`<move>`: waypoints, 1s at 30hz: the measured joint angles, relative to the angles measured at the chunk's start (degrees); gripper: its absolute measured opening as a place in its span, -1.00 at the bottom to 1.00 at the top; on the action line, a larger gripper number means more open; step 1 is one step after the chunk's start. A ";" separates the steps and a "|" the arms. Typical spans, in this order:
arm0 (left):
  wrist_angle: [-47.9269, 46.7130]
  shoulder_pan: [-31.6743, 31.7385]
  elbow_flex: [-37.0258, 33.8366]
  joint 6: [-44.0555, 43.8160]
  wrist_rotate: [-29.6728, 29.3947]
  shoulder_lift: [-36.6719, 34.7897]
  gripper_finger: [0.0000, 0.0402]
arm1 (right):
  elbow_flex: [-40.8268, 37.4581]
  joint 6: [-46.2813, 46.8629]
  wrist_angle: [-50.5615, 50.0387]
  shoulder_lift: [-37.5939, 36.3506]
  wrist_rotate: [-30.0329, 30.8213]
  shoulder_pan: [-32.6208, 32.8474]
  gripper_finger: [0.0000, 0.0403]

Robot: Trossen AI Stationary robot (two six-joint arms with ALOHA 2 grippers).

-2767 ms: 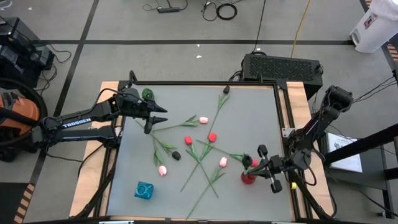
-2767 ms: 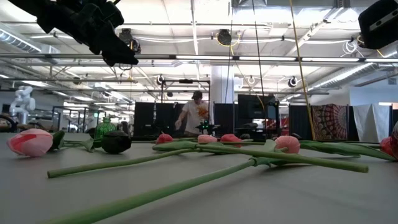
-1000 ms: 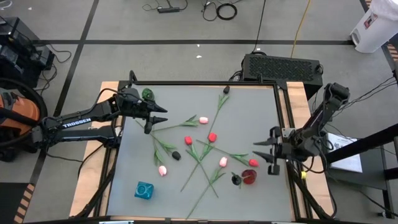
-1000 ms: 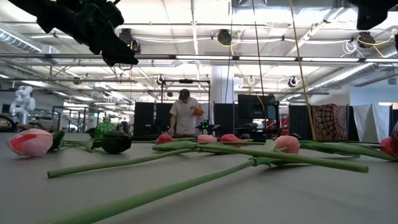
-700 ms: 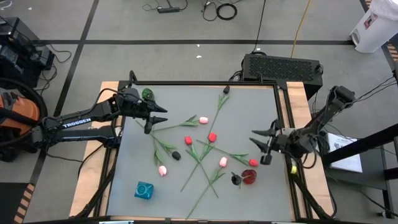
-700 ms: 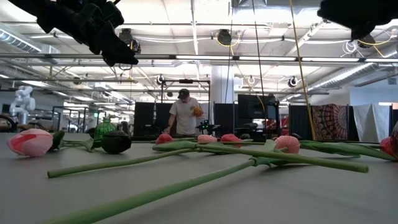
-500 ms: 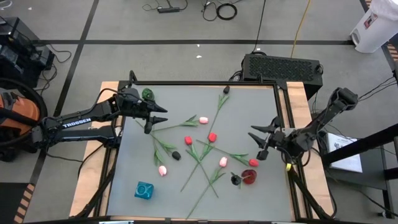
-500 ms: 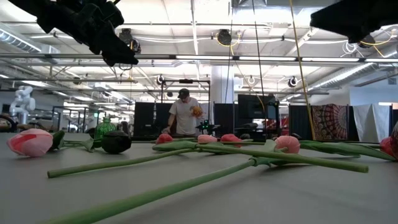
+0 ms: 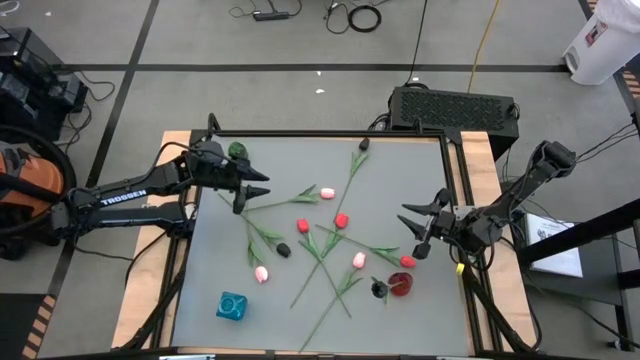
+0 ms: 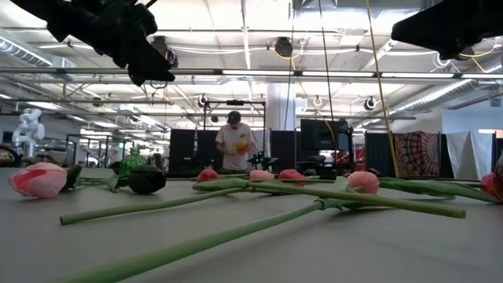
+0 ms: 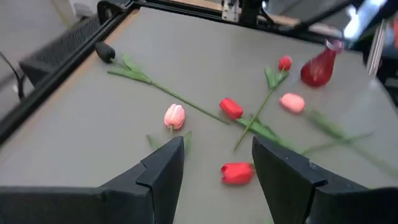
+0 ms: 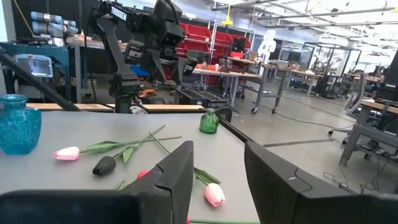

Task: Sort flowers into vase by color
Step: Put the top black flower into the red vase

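Flowers (image 9: 340, 221) beside open, empty right claw (image 9: 419, 230)

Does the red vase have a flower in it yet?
Yes. In the high view a black tulip sits beside the red vase, its stem going into the neck. Other tulips lie flat on the table.

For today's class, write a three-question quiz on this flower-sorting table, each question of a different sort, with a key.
1. True or false: the red vase already holds a flower.
2. Which vase stands nearest the left claw? A) green vase B) blue vase C) red vase
3. Fill in: the right claw hangs open above the table, holding ____.

Key: 1 true, a black flower; 2 A; 3 nothing.
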 joint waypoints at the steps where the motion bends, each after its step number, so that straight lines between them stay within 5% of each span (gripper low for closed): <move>1: 0.51 0.01 -0.02 -1.30 0.00 0.00 -0.02 | 0.00 0.00 0.02 0.00 0.00 0.00 -0.33; 5: 6.01 -0.01 -0.02 -3.17 -0.10 0.13 -0.02 | 0.00 0.00 -0.65 0.00 0.01 0.01 -0.33; 10: 17.75 0.01 -0.02 -15.49 -3.48 2.29 -0.02 | 0.00 0.00 -3.94 0.00 0.02 0.00 -0.33; 18: 22.68 0.01 0.00 -25.95 -16.55 9.45 -0.02 | 0.00 -1.47 -7.58 0.02 0.27 0.00 -0.33; 30: 22.84 -0.10 4.97 -27.08 -11.71 20.43 -0.02 | 0.00 4.57 -6.37 -0.22 1.98 -3.66 -0.33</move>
